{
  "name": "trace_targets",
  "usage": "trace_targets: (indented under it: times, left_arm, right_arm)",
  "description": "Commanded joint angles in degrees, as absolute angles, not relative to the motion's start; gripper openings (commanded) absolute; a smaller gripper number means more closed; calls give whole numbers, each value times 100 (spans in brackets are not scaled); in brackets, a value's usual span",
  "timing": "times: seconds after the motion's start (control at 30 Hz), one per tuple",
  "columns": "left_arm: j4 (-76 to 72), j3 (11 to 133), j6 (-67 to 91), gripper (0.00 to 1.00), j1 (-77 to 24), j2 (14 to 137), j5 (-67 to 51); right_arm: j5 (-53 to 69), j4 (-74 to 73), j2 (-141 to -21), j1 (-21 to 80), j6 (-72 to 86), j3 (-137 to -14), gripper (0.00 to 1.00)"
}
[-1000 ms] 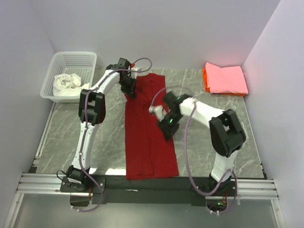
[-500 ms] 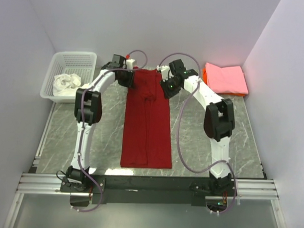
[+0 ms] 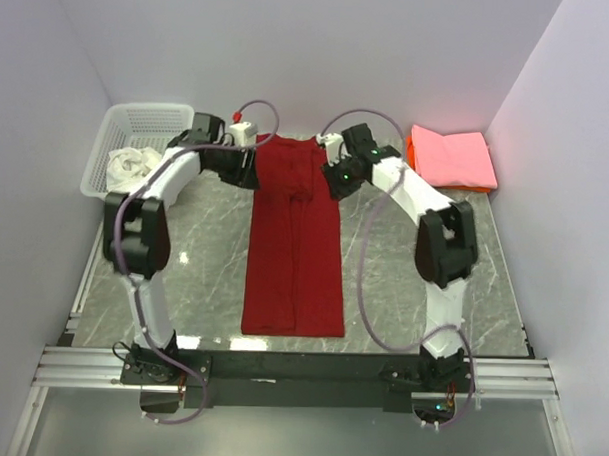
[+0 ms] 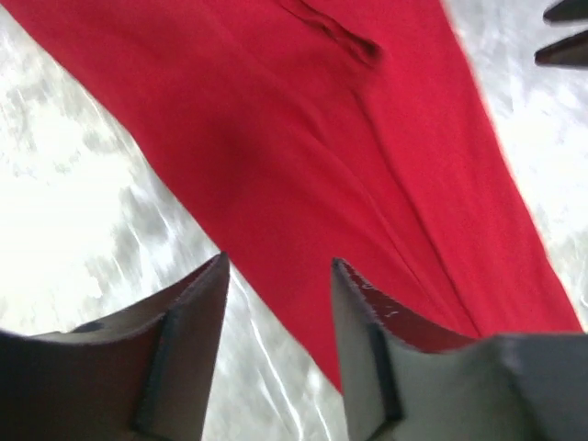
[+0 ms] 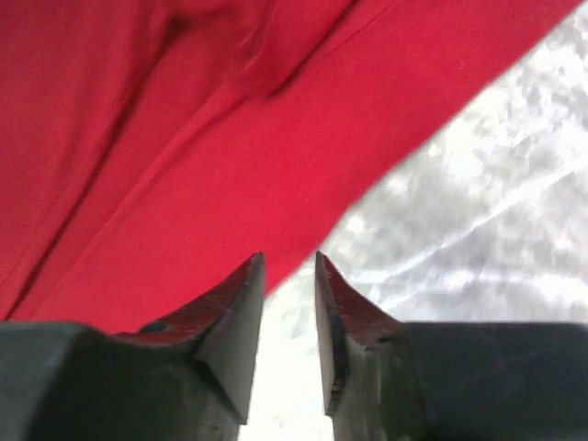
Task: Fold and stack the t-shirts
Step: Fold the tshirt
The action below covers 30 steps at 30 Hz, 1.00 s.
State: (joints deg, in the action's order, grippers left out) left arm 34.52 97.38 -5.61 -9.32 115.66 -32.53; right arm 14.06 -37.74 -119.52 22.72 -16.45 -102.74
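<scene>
A deep red t-shirt (image 3: 295, 238) lies on the marble table as a long narrow strip, sleeves folded in. My left gripper (image 3: 249, 171) is at its far left edge, open and empty; in the left wrist view the gripper (image 4: 280, 276) straddles the shirt's edge (image 4: 367, 165). My right gripper (image 3: 336, 181) is at the far right edge, jaws a little apart and empty; in the right wrist view the gripper (image 5: 289, 271) is over the shirt's edge (image 5: 184, 138). A folded pink t-shirt (image 3: 453, 158) lies on an orange one (image 3: 413, 162) at the far right. A crumpled white t-shirt (image 3: 134, 167) lies in the basket.
A white plastic lattice basket (image 3: 138, 122) stands at the far left corner. White walls close in the table on three sides. The arm bases and a metal rail (image 3: 299, 373) run along the near edge.
The right arm swung from the shirt's middle right to its far right edge. The left arm shifted a little left and up. The shirt went from skewed to a straight, narrower strip.
</scene>
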Motion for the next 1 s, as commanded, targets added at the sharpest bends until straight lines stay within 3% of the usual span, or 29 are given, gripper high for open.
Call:
trace_targets:
  times: [0.0, 0.1, 0.13, 0.2, 0.23, 0.3, 0.5, 0.57, 0.63, 0.8, 0.97]
  left_arm:
    - [2567, 8907, -956, 58, -738, 9885, -3858]
    - [2426, 8151, -1570, 65, -738, 8742, -3762]
    - [2434, 7965, -1747, 67, -756, 8475, -3701]
    - [2583, 7516, -2491, 77, -756, 7730, -3787]
    - [2636, 7367, -2774, 93, -756, 7499, -3936]
    - [2776, 6927, -3467, 99, -773, 6851, -4489]
    - [3153, 5810, -4206, 99, -1062, 5609, -5430]
    - [4383, 5496, -5102, 99, -1580, 5494, -5467]
    - [4169, 5056, -4951, 98, -2237, 5213, -5108]
    - [3394, 3491, -4430, 84, -3636, 4571, -3984]
    - [2981, 2787, -4273, 69, -4657, 4850, -3051]
  right_arm:
    - [1775, -2884, -10087, 2294, -1854, -9496, 40]
    - [1977, -2619, -8950, 2338, -2266, -8949, 48]
    - [2004, -2584, -8686, 2381, -2572, -8634, 63]
    - [1908, -2435, -7974, 2478, -2855, -8264, 73]
    - [1846, -2165, -7745, 2618, -3039, -7861, 81]
    - [1609, -1681, -7077, 2803, -3076, -7115, 89]
    - [2458, -1897, -5705, 3629, -4726, -5645, 91]
    - [2549, -2109, -5416, 3866, -4729, -5319, 91]
    - [2497, -2336, -5361, 4331, -4615, -4888, 90]
    - [1996, -2154, -5730, 5394, -4299, -3844, 75]
    - [1837, -1433, -5686, 5739, -4640, -2866, 68]
